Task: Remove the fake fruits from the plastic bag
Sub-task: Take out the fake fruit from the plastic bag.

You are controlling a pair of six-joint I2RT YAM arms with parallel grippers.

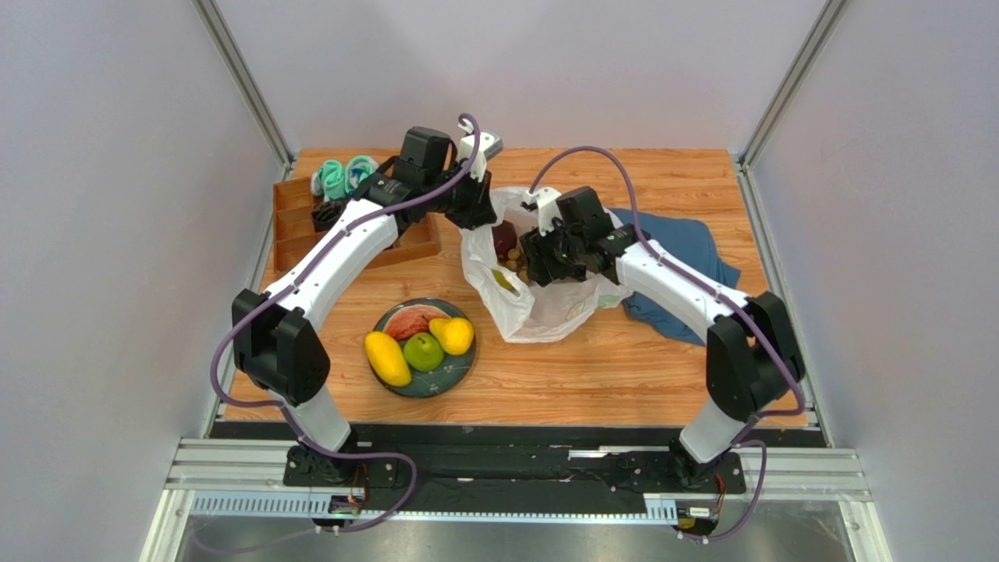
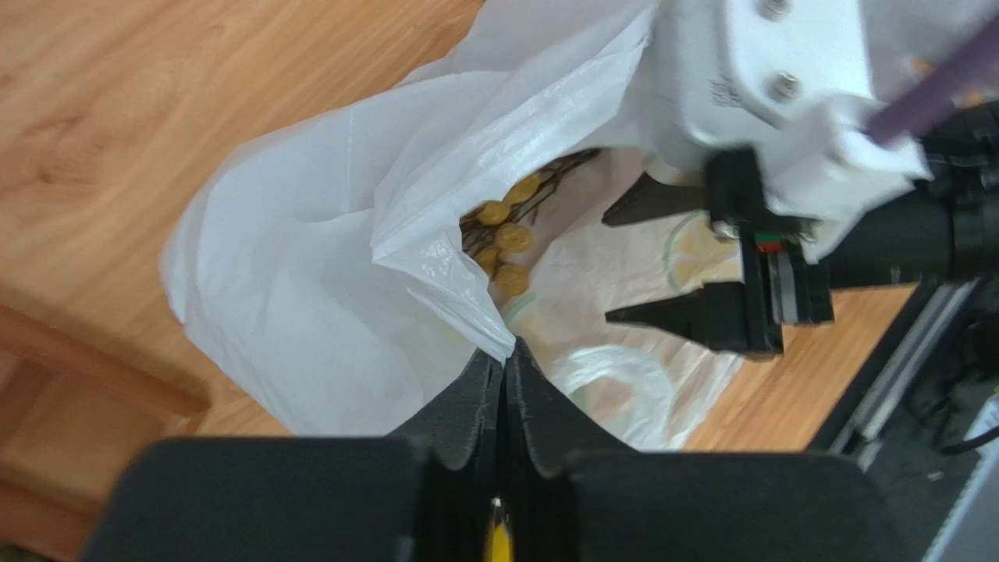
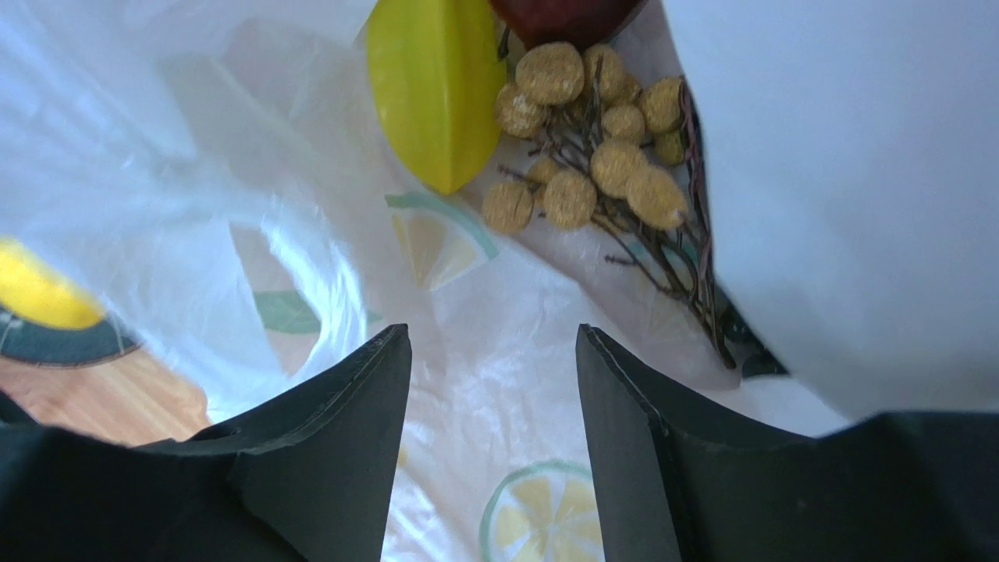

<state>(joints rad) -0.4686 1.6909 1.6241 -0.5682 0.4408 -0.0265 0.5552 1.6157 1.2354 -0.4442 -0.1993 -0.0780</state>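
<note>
1 plastic bag point(image 1: 551, 310), rim clamped by left gripper point(image 2: 507, 354); right gripper point(image 3: 493, 342) gaped; dark red fruit point(image 3: 565, 14) cropped, 12 o'clock.

Bright even light; left wrist view blurred.

The dark red fruit point(image 3: 566, 14) runs off the right wrist view's far edge, and from above the right gripper point(image 1: 539, 269) hides most of the plastic bag's point(image 1: 551, 310) inside.
</note>
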